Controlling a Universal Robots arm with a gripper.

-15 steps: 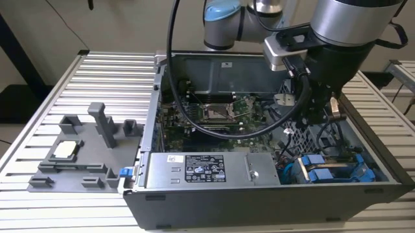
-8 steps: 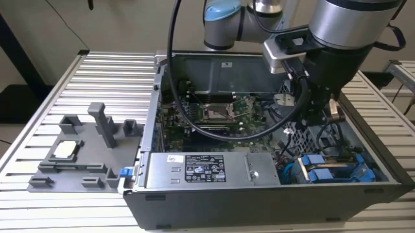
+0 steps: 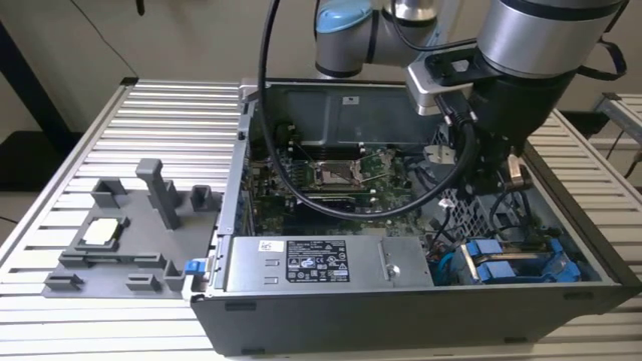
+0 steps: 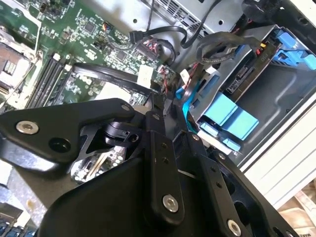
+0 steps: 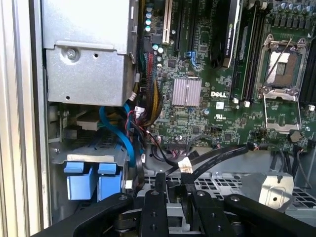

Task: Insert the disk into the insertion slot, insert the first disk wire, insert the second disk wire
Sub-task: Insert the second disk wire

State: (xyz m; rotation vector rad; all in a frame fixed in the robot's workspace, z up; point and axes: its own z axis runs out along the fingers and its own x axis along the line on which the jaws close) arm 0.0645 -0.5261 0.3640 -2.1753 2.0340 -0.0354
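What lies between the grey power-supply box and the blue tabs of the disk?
Loose blue and black cables lie there, as the exterior view shows.

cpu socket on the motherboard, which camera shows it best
The first wrist view: the cpu socket appears large and unobstructed, with its metal frame and lever plain to see. The exterior view shows it small, deep inside the case. The second wrist view catches part of it at the picture's edge.
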